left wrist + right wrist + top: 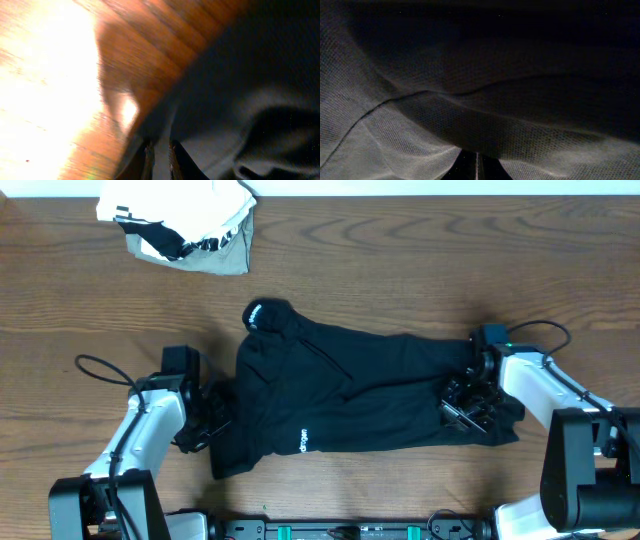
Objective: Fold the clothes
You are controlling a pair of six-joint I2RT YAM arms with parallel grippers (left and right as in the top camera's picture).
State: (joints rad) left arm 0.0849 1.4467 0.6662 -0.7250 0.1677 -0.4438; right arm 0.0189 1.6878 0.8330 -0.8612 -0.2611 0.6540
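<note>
Clothes | long axis left-right, neck tag far-left | left jaws empty, right jaws pinching an end

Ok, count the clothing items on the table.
2. The black garment lies across the middle; the white-and-grey bundle sits at the far left edge. Others could hide underneath.

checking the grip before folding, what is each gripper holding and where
The left gripper holds nothing, part open over the black garment at its left edge; the right gripper pinches its right end.
</note>
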